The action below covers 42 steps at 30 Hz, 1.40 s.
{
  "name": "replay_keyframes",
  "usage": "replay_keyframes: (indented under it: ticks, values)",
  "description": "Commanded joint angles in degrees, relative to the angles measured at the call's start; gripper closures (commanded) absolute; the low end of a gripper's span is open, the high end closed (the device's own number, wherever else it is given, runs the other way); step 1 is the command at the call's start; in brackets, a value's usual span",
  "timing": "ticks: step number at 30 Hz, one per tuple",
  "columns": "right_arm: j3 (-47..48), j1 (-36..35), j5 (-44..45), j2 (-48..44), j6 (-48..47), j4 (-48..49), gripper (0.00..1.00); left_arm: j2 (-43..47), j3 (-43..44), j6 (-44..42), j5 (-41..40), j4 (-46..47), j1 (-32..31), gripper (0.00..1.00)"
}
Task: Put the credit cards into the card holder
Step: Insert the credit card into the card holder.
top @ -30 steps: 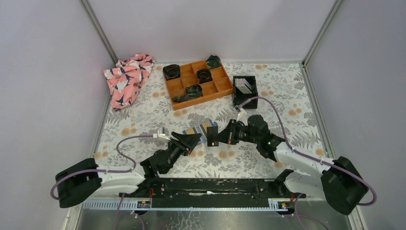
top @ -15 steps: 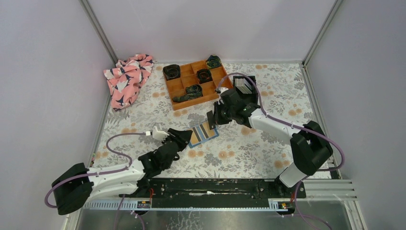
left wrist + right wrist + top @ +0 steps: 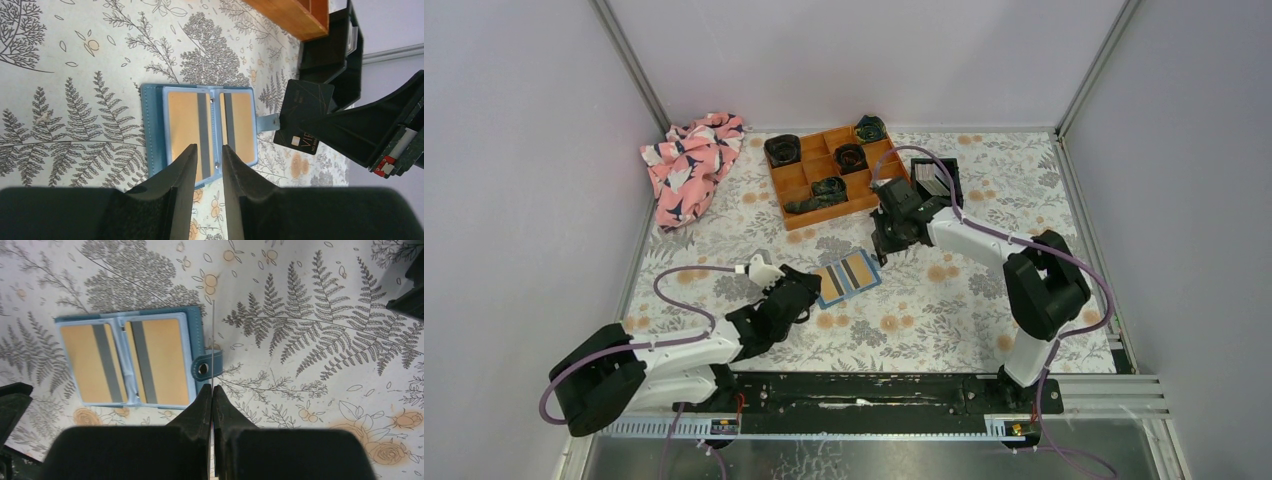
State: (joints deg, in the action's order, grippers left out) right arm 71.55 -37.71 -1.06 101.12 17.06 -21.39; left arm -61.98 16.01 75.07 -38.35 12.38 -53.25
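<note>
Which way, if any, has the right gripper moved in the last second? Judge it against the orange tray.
Yes. The right gripper, holding a credit card, has moved away from the arm bases, closer to the near edge of the orange tray.

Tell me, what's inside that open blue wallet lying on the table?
The card holder lies open, showing two yellow-tan cards side by side in its pockets, each with a grey stripe running down it. Whether any more cards sit beneath those is covered, so I cannot tell.
</note>
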Motion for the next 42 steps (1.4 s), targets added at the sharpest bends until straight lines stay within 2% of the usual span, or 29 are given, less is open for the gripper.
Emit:
replay_keyframes:
  ticks: [1,6,12,17,23,30,42]
  values:
    - [2.6,0.9,-0.5,1.4,-2.1,-1.6,1.0,-1.8,1.6,-1.9,1.7,-0.5,1.3,0.69]
    - [2.3,1.1,-1.8,2.1,-2.3,-0.9,1.0,-3.5,1.3,-2.0,3.2,0.9,2.3,0.69]
    - [0.3,1.0,4.8,-4.1,-1.8,1.3,1.0,-4.6,1.0,-2.3,4.2,1.9,3.0,0.7]
    - [1.1,0.8,3.4,-7.1,-2.8,0.5,1.0,-7.0,1.2,-2.3,5.7,3.7,3.6,0.7]
    - [3.0,-0.7,-2.9,-4.8,-3.7,-1.1,1.0,-10.0,1.8,-2.1,6.6,4.7,4.0,0.71]
    - [4.7,-2.7,-5.6,0.1,-4.5,-1.6,1.0,-11.6,1.7,-1.7,7.3,5.1,4.7,0.72]
    - [5.6,-3.0,0.1,3.2,-5.3,-2.8,1.0,-13.1,2.0,-2.4,9.1,6.5,6.9,0.73]
